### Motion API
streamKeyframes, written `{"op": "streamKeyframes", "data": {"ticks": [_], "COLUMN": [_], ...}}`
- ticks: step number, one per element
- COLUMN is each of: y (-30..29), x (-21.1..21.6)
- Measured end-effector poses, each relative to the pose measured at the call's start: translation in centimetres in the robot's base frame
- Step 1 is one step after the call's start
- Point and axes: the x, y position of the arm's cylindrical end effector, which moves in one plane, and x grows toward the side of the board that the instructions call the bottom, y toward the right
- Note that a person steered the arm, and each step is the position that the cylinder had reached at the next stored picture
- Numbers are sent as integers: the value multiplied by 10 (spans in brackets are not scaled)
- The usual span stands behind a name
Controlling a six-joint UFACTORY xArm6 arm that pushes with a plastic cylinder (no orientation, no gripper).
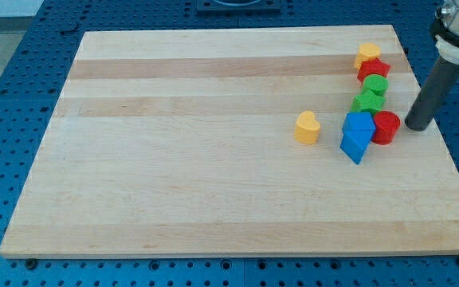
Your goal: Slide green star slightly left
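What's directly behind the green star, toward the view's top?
A green block, rounded, touches the green star there; a red block sits beyond. Their contact faces are hidden. My tip stands apart, to the right.

Green star (366,102), pale wooden board (198,183)

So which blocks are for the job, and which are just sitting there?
For the job:
- green star, to be slid slightly left
- my tip, to the view's right of the blocks, beside the red cylinder

Just lying about:
- yellow heart, alone at the view's left
- yellow block
- red block
- green cylinder
- red cylinder
- two blue blocks
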Motion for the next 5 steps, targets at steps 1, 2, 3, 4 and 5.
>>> {"op": "streamKeyframes", "data": {"ticks": [1,2,3,4,5], "y": [-9,-21,-37,-58,-85], "x": [-9,-15,-15,-15,-15]}}
